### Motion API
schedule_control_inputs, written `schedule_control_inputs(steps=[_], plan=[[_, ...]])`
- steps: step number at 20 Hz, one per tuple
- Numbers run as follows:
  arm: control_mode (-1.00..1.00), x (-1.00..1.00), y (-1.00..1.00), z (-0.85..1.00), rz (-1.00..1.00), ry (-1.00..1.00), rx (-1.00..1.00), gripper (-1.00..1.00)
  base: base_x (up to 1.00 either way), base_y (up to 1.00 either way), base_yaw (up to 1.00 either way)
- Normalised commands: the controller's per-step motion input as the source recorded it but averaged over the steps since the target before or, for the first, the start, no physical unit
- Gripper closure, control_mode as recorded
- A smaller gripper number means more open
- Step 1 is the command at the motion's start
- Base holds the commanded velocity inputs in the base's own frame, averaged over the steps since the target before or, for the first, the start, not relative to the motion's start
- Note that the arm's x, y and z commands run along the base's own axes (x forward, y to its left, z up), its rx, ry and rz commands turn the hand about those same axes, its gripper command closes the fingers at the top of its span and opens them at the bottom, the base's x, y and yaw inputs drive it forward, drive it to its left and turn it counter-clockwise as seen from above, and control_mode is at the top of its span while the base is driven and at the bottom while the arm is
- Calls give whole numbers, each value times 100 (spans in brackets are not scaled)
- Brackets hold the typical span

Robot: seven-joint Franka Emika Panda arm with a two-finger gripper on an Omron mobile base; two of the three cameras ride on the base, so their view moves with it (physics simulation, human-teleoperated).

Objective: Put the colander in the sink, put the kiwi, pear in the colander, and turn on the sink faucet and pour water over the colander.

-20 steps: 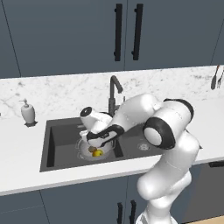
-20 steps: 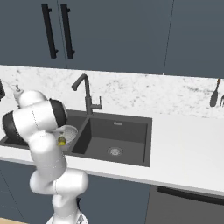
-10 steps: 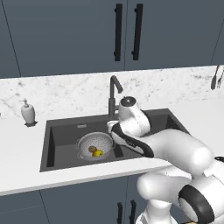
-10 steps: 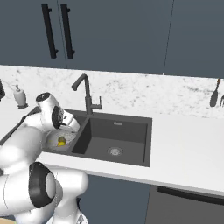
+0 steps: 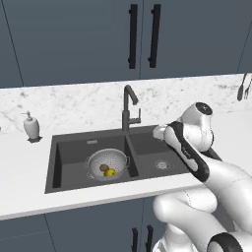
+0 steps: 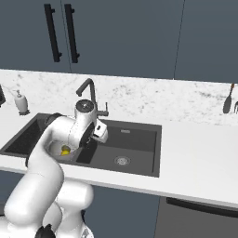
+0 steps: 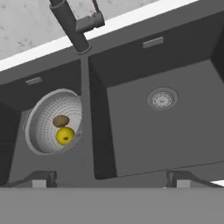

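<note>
While the colander (image 5: 108, 165) sits in the left basin of the sink (image 5: 69, 147), kiwi (image 7: 61, 120) and pear (image 7: 65, 135) lie touching inside it. Faucet (image 5: 129, 109) stands behind the divider, no stream running. My gripper (image 7: 109, 178) hangs above the divider, fingers spread wide, holding nothing. Soap bottle (image 5: 31, 125) on counter (image 5: 19, 157), left.

A silvery perforated colander (image 5: 108, 164) holds a brown kiwi (image 5: 104, 168) and a yellow pear (image 5: 110, 172) in the dark grey sink (image 5: 74, 147), under a dark grey faucet (image 5: 128, 108), on a plain white worktop (image 5: 29, 162) with a white soap bottle (image 5: 31, 126) below slate-blue cabinets (image 5: 74, 39).
</note>
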Motion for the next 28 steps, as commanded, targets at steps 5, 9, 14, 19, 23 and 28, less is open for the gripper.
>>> schedule_control_inputs(steps=[5,9,14,19,23,28], plan=[[-100,45,-26,28,10,0,37,-100,0,0,0],[-100,49,-4,23,9,0,38,-100,0,0,0],[-100,51,1,30,11,0,37,-100,0,0,0],[-100,40,14,28,9,1,31,-100,0,0,0],[-100,45,17,21,7,0,28,-100,0,0,0],[-100,33,24,2,2,0,13,-100,0,0,0]])
